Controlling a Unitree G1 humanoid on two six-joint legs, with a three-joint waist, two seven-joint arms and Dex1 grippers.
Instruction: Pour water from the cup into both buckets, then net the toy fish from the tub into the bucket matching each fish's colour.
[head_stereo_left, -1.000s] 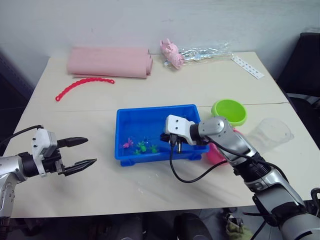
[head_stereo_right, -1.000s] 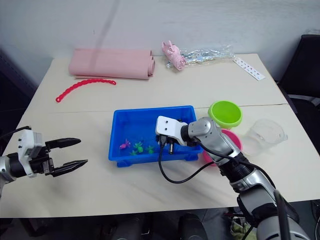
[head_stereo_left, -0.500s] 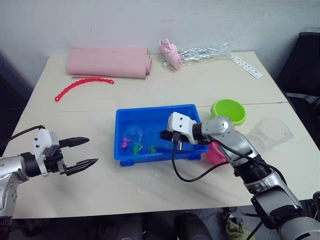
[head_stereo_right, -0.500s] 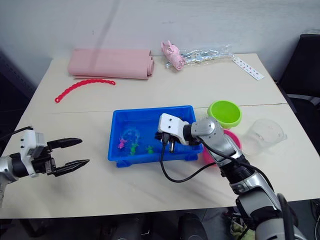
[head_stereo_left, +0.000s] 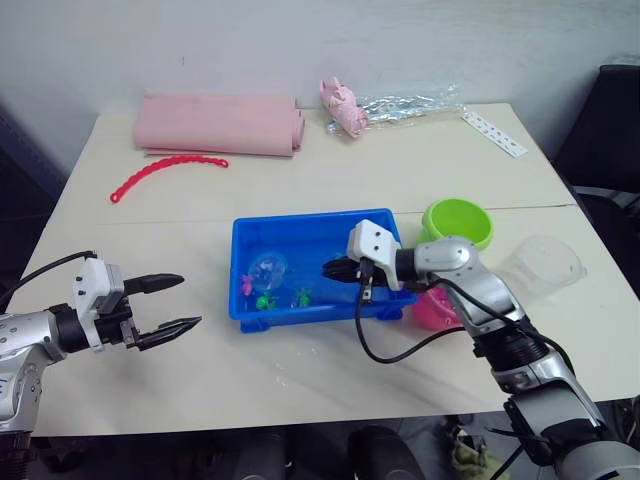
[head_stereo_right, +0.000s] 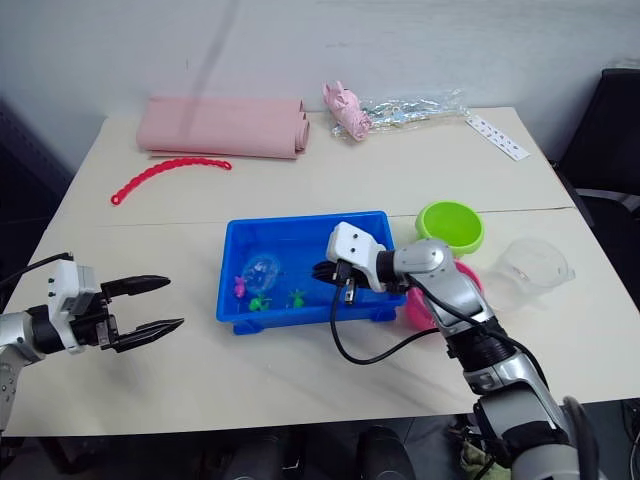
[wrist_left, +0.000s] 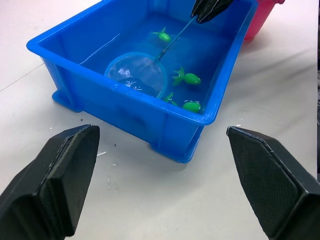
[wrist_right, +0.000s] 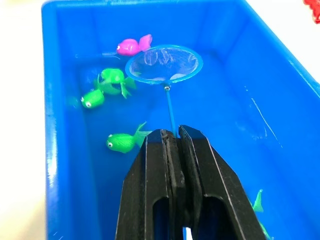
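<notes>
The blue tub (head_stereo_left: 300, 225) sits mid-table and holds water and several toy fish. A pink fish (wrist_right: 132, 46) and green fish (wrist_right: 112, 76) lie by the net's hoop (wrist_right: 164, 64), which rests in the tub's left part (head_stereo_left: 268, 268). My right gripper (head_stereo_left: 335, 268) is inside the tub, shut on the net's thin handle. The green bucket (head_stereo_left: 458, 222) and pink bucket (head_stereo_left: 432, 310) stand right of the tub. The clear cup (head_stereo_left: 545, 265) is further right. My left gripper (head_stereo_left: 172, 303) hovers open over the table left of the tub, holding nothing.
A rolled pink cloth (head_stereo_left: 218, 124), a red chain (head_stereo_left: 165, 170), a pink toy with a plastic bag (head_stereo_left: 345, 108) and a white strip (head_stereo_left: 494, 133) lie along the far side. My right wrist's cable (head_stereo_left: 390, 345) loops over the table in front of the tub.
My right wrist has risen slightly and turned a little. The net's hoop still lies in the tub's left part near the pink fish. The left gripper has barely moved.
</notes>
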